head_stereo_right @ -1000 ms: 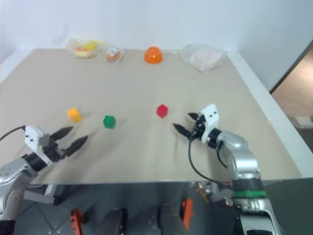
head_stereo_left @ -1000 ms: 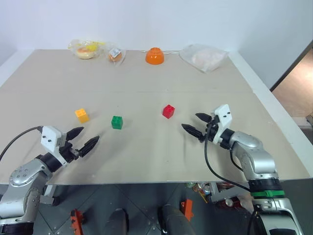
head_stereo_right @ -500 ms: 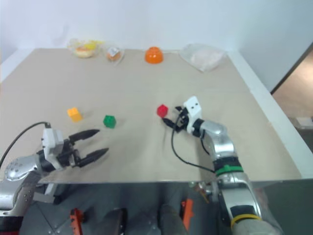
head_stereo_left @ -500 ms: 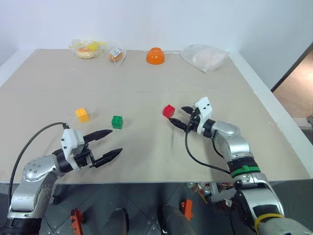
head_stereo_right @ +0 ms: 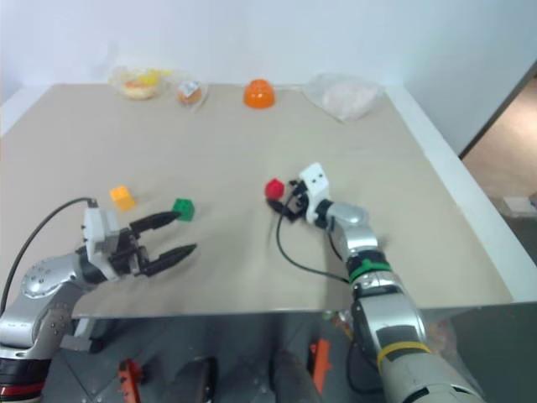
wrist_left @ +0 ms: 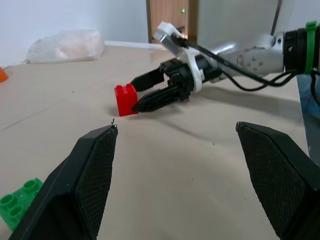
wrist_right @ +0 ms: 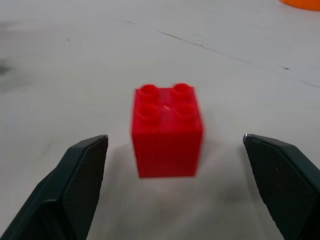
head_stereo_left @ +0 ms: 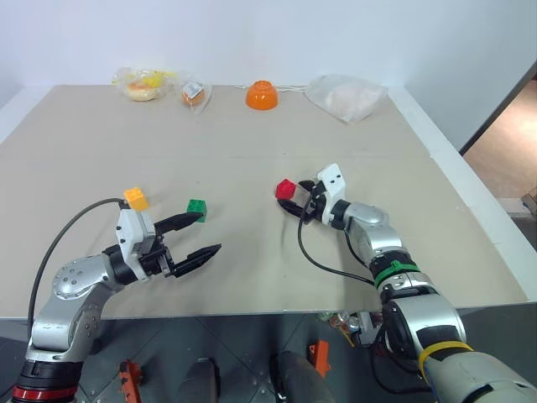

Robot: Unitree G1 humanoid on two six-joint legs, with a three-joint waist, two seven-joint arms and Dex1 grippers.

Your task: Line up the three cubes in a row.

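Observation:
The red cube (head_stereo_left: 285,189) stands near the table's middle, and in the right wrist view the red cube (wrist_right: 166,130) sits between the wide-apart fingers (wrist_right: 85,170) without touching them. My right gripper (head_stereo_left: 295,201) is open, its tips on either side of the cube. The green cube (head_stereo_left: 197,209) and the yellow-orange cube (head_stereo_left: 135,198) lie to the left, apart from each other. My left gripper (head_stereo_left: 210,232) is open and empty, with one fingertip close beside the green cube (wrist_left: 20,205), which lies outside its jaws.
An orange bowl (head_stereo_left: 261,95) and several plastic bags (head_stereo_left: 346,96) sit along the table's far edge. The table's front edge (head_stereo_left: 252,312) runs just below both arms. A black cable (head_stereo_left: 323,267) loops from the right wrist.
My right gripper has reached forward and left until its open fingers flank the red cube. My left gripper has swung right and up, ending beside the green cube. The cubes have not moved.

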